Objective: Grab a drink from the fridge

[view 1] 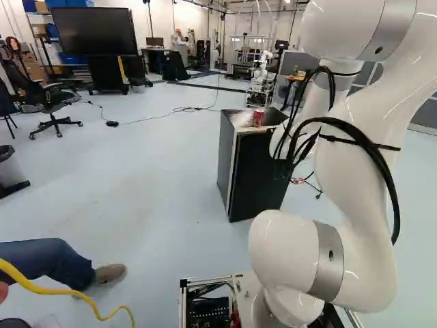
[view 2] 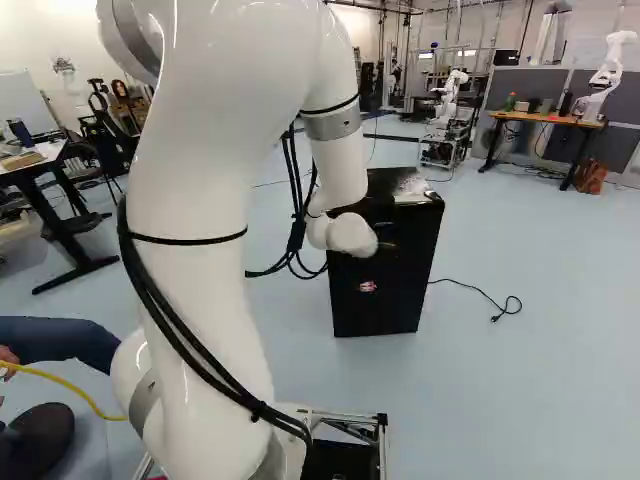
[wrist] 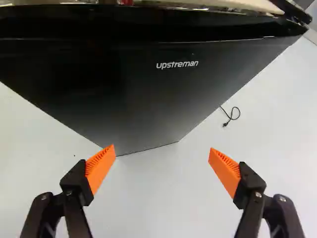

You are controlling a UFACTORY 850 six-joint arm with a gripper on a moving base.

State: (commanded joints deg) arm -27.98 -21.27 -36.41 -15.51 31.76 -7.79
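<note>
The black fridge (view 1: 259, 171) stands on the floor ahead of the arm, its door (wrist: 163, 89) looking closed and its inside hidden. On its top is a red can (view 1: 258, 117); a sliver of the can's red lower part (wrist: 125, 2) shows at the fridge's top edge in the wrist view. Dark against the door, my gripper (view 2: 386, 236) is hard to make out in the right base view. In the wrist view the gripper (wrist: 162, 161) is open, orange pads wide apart with nothing between them; the door lies ahead of it.
A black cable (view 2: 485, 296) lies beside the fridge. Near the base, a person's leg (view 1: 48, 265) and a yellow cable (view 1: 51, 290) show. Another robot (view 2: 600, 75) stands by a far table (view 2: 550, 118). An office chair (view 1: 48, 102) and a large screen (view 1: 94, 31) are farther off.
</note>
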